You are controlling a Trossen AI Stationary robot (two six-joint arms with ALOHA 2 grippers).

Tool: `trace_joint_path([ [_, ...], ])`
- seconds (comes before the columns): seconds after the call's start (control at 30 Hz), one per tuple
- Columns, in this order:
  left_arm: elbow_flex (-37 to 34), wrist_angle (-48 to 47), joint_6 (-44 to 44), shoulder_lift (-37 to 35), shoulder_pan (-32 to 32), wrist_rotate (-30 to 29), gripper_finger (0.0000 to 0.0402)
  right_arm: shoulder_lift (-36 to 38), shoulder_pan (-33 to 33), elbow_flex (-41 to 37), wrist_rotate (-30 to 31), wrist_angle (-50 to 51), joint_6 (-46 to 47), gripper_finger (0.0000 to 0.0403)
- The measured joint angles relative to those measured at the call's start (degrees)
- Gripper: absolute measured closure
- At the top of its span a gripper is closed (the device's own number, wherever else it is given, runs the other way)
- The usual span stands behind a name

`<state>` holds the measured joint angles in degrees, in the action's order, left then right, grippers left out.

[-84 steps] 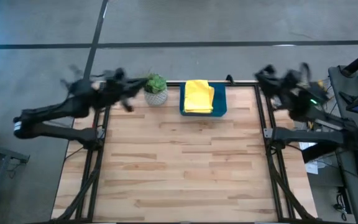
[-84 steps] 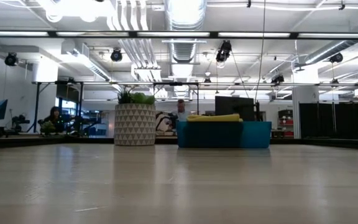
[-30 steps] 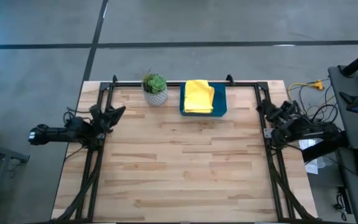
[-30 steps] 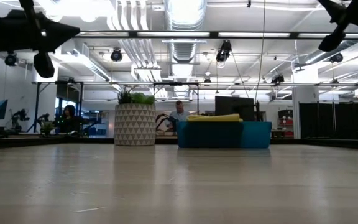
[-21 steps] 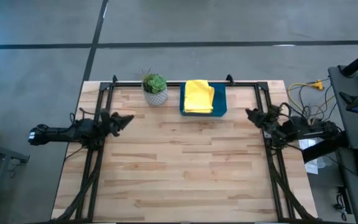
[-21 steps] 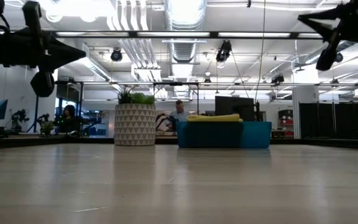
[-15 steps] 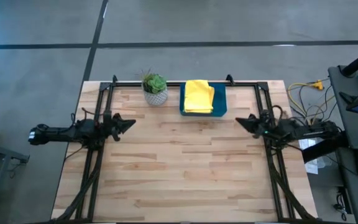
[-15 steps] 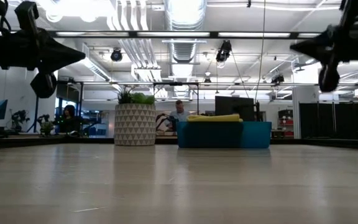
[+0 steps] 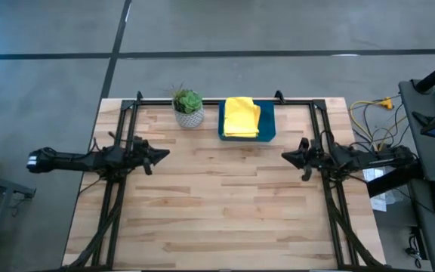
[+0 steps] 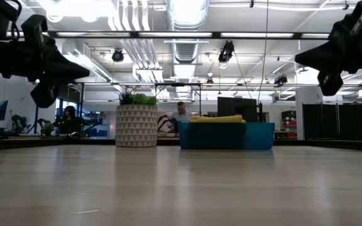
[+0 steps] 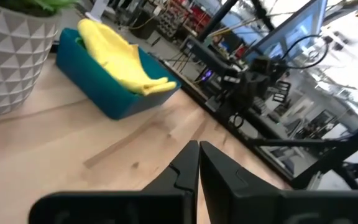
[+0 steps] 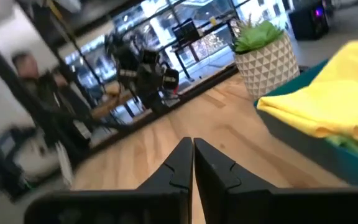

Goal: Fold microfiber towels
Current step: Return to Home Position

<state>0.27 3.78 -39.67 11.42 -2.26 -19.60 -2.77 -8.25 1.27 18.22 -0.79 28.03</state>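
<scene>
Open wood spans the table (image 9: 217, 211) between the left gripper (image 9: 164, 153) and right gripper (image 9: 285, 157), both raised at its sides. At the far edge, 2 obstacles: plant (image 9: 189, 108) and bin (image 9: 269, 125), a narrow gap between.

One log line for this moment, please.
left gripper: shut, empty, left side | right gripper: shut, empty, right side | yellow towel: folded, topmost in tray

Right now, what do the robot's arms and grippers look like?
Both arms are black, slim, jointed. The left arm shows a pale band at its outer end; thin black cables loop at the wrist of the right arm. The left gripper and right gripper each have two black fingers tapering to a point.
</scene>
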Motion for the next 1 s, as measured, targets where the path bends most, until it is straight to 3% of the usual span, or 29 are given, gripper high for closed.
trace_joint_path([
  [0.17,0.0,0.1,-0.1,3.0,0.0,0.0,0.0401,-0.8,0.0,0.0,-0.2,0.1,-5.7,0.0394],
  [1.0,0.0,0.2,-0.2,10.4,0.0,-0.1,0.0402,-0.8,0.0,0.0,-0.2,0.1,-5.4,0.0394],
])
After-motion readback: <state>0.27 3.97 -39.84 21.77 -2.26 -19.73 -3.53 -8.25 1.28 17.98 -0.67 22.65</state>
